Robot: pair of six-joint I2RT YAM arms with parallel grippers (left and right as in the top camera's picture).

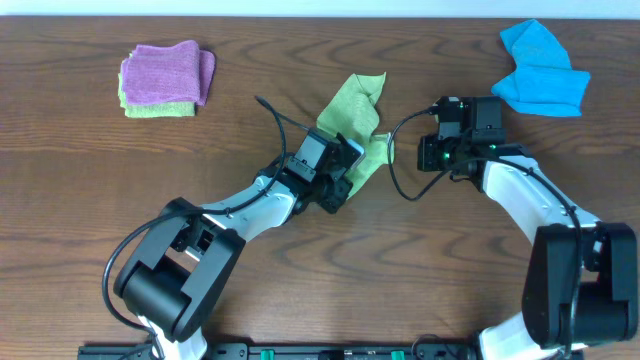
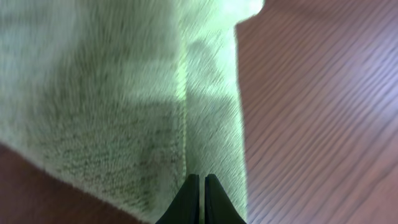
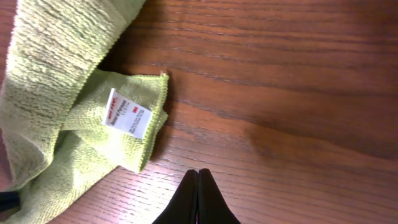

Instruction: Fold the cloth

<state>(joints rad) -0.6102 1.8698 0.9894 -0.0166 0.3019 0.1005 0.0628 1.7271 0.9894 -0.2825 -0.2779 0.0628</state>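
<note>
A robotics lab bench, it seems: I stand on a rail at a wood-grain table, cable looping loose, purple cloth and blue cloth nearby.

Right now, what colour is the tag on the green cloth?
The tag is white with small print; the right wrist view shows it best.

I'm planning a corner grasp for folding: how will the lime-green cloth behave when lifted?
Probably floppy: the cloth lies crumpled in soft folds, so it should drape from any pinch point. Likely light, since it looks thin, with fine ribbed pile. Its doubled-over corner by the white tag may unfold when pulled.
</note>
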